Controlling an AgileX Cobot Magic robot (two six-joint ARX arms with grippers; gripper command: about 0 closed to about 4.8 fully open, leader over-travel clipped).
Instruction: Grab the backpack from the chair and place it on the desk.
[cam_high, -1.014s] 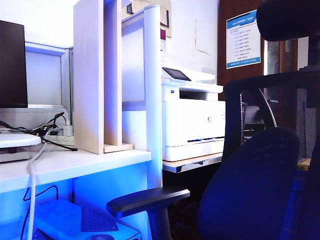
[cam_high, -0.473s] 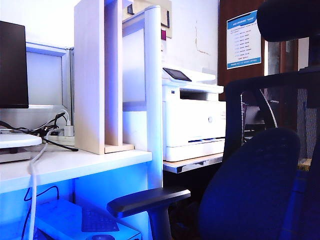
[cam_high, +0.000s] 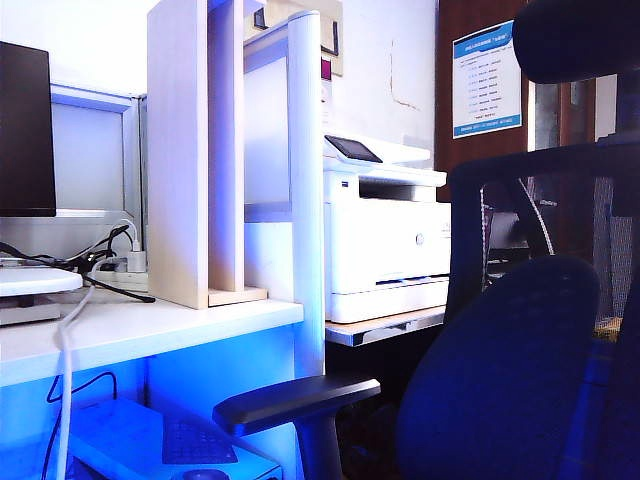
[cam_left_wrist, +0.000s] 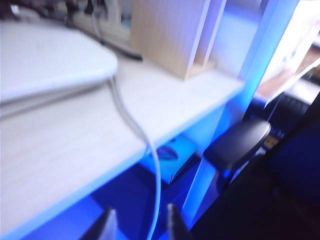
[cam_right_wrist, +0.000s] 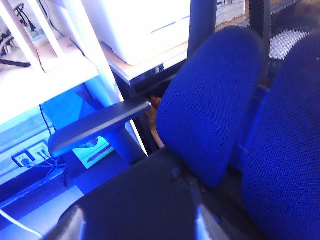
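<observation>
The chair's rounded blue mesh back fills the right of the exterior view, its armrest pointing toward the white desk. No gripper shows in that view. In the right wrist view a dark navy fabric mass with a strap-like seam lies on the chair seat and looks like the backpack. My right gripper hangs above it, open wide, holding nothing. In the left wrist view my left gripper is open and empty, off the desk's front edge, near the armrest.
A pale wood partition stands on the desk and a white post at its end. A white printer sits on a low stand behind the chair. A monitor, a flat white device and a grey cable hanging over the edge occupy the desk's left.
</observation>
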